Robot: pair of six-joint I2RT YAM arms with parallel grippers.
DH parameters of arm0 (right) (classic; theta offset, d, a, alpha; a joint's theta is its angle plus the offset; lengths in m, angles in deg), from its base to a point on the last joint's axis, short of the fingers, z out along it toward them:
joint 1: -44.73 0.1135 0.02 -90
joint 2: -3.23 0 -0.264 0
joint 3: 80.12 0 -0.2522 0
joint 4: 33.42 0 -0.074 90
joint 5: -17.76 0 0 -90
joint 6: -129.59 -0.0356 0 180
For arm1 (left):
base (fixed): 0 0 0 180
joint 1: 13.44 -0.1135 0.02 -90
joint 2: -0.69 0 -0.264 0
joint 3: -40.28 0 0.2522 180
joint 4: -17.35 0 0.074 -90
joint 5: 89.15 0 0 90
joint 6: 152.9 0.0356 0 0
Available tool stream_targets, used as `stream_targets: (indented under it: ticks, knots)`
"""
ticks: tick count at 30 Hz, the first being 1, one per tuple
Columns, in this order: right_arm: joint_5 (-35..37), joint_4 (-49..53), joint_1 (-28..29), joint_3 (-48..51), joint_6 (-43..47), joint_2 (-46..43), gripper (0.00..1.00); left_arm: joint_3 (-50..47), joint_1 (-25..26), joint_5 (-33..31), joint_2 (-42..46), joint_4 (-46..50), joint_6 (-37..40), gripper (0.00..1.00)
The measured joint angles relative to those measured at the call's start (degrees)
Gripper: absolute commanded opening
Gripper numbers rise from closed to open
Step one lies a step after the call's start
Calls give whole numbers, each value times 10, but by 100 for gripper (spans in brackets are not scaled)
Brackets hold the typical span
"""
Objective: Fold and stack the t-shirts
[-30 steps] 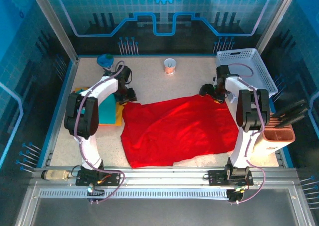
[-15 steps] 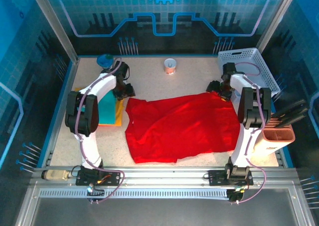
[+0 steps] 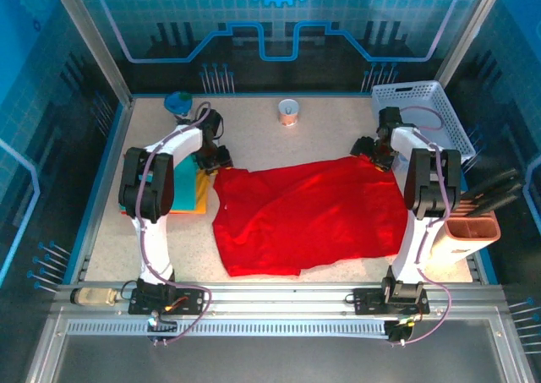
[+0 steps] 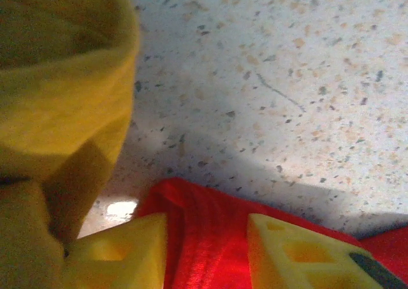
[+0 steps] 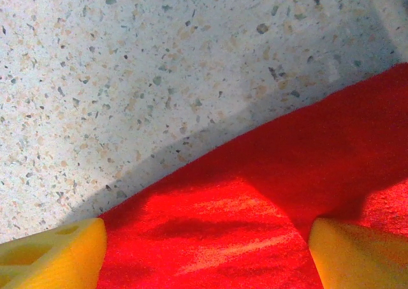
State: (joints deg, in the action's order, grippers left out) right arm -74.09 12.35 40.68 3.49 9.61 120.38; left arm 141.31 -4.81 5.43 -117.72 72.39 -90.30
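You have the bright red t-shirt (image 3: 308, 218) lying open and rumpled across the middle of the speckled table (image 3: 330, 125), one arm at each far corner. Your left gripper (image 4: 207, 257) is down at the shirt's far-left corner. Its yellow fingers (image 4: 121, 257) stand a modest gap apart with a ridge of red cloth filling the space between them; you cannot tell from the left wrist view whether they are pinching that cloth or merely straddling it. Just beside that corner, at the table's left side, the folded teal t-shirt (image 3: 182, 180) lies on top of the folded yellow-orange t-shirt (image 3: 201, 184), whose rolled edge looms at the left of the left wrist view. Your right gripper (image 5: 207, 251) sits at the shirt's far-right corner with its fingers (image 5: 57, 254) spread wide. The red hem lies flat beneath and between them, and bare table shows beyond it. The white lattice basket (image 3: 423, 112) stands at the far right corner of the table, just beyond the right arm, and a small cup (image 3: 288, 111) sits near the far edge.
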Motion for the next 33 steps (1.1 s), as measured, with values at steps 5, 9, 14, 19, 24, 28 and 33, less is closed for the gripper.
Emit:
stream_targets:
  ticks: [5, 9, 14, 19, 24, 28, 33]
  knots:
    - [0, -2, -2, 2, -5, -1, 82, 0, -5, 5, 0, -4, -12, 0]
    - [3, -3, -2, 3, -9, -2, 80, -1, -18, 11, 0, -7, -17, 0]
    - [10, -8, -2, 10, -18, -5, 77, -25, -34, 8, 9, -9, -17, 0]
    - [25, -15, -2, 31, -29, -19, 76, -78, -40, -7, 69, -9, -27, 0]
    - [31, -20, -2, 41, -32, -25, 76, -87, -47, -15, 93, -9, -27, 0]
    - [31, -20, -2, 41, -33, -25, 77, -65, -51, -16, 76, 5, -24, 15]
    - [29, -20, -1, 42, -31, -28, 82, -8, -52, -25, 47, 23, -10, 43]
